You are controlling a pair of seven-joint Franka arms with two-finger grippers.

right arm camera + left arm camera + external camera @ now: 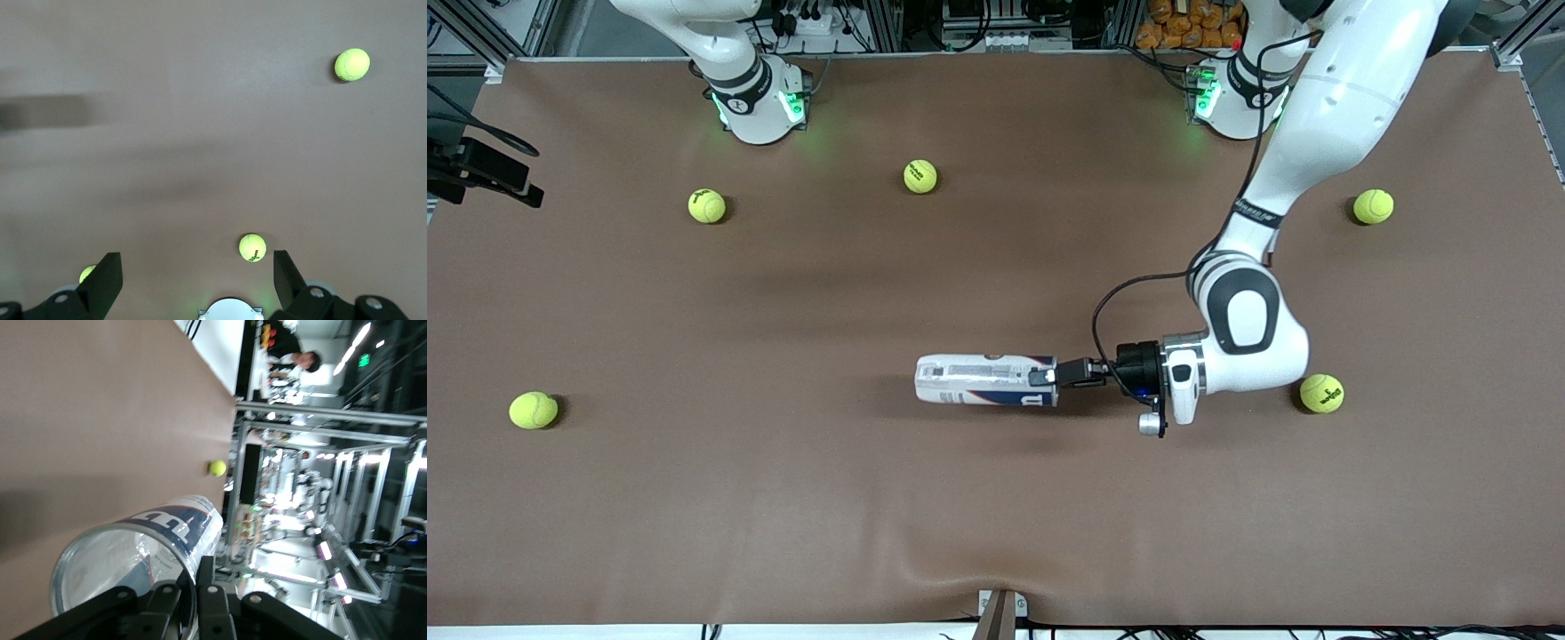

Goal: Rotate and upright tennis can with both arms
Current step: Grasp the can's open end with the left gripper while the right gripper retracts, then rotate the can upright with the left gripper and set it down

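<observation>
The left arm's dark two-finger gripper [1049, 375] is turned sideways well above the middle of the brown table [783, 498], its jaws pinched tight on the silver-rimmed open end of the slim clear-plastic tennis can with a white and navy label [983, 380]. The can is held on its side, running straight out from the fingertips toward the right arm's end of the table; the left wrist view looks into its round mouth [127, 570], with one finger inside the rim and one outside. A yellow-green tennis ball [1321, 393] rests on the table beside the left arm's wrist, on the side away from the can. The right arm's gripper [197, 280] waits high near its own base, its jaws spread wide and holding nothing, with another yellow-green ball [252, 247] on the table below, between its fingertips as that wrist view looks down.
</observation>
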